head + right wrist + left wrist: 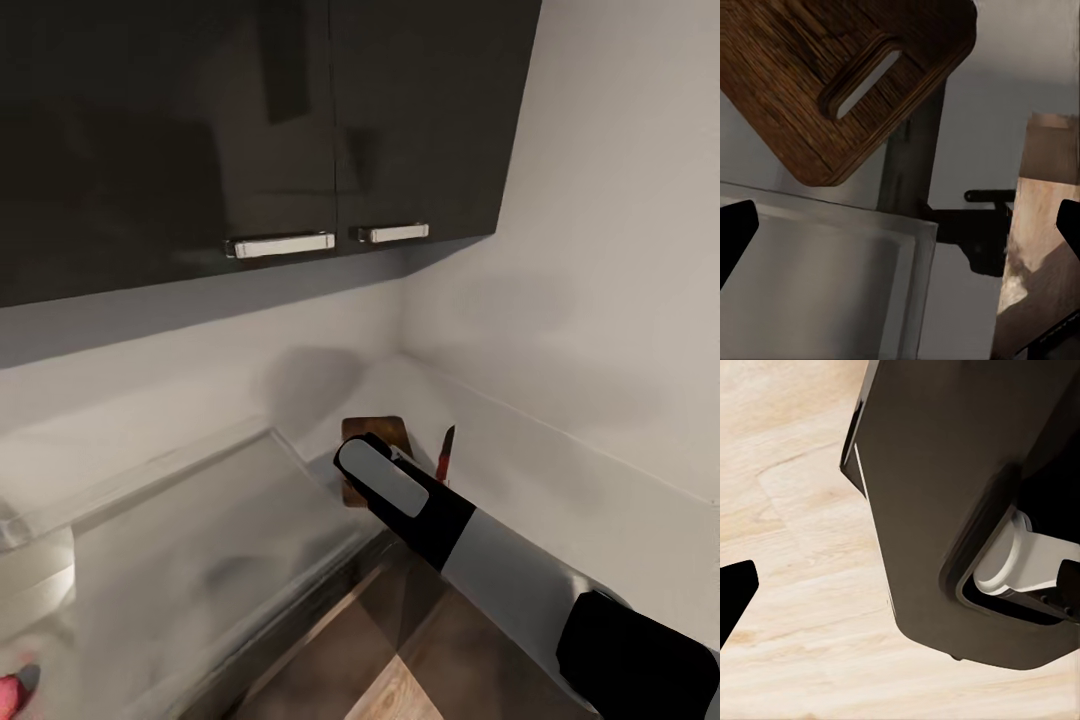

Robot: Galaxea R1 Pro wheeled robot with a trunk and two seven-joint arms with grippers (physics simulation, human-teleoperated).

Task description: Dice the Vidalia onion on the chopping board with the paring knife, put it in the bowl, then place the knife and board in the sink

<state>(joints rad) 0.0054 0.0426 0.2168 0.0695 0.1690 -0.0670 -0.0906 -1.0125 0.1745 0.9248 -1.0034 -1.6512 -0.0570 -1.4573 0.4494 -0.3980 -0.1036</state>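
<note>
The brown chopping board (378, 432) lies on the grey countertop (560, 490) in the corner, partly hidden by my right arm (400, 495). The paring knife (445, 455), with its red handle, lies just right of the board. In the right wrist view the board (810, 75) shows its slot handle hole. My right gripper (900, 225) stands open and empty over the gap between the board and the steel drainboard (817, 277). A pinkish-red lump, the Vidalia onion (10, 692), is cut off by the picture's lower left corner, near the sink (200, 540). My left gripper (900, 589) is open, over the wood floor.
Dark wall cabinets (250, 130) with two silver handles hang above the counter. White walls meet in the corner behind the board. A chrome part (35, 565) stands at the sink's left. My own dark base (960, 510) is in the left wrist view.
</note>
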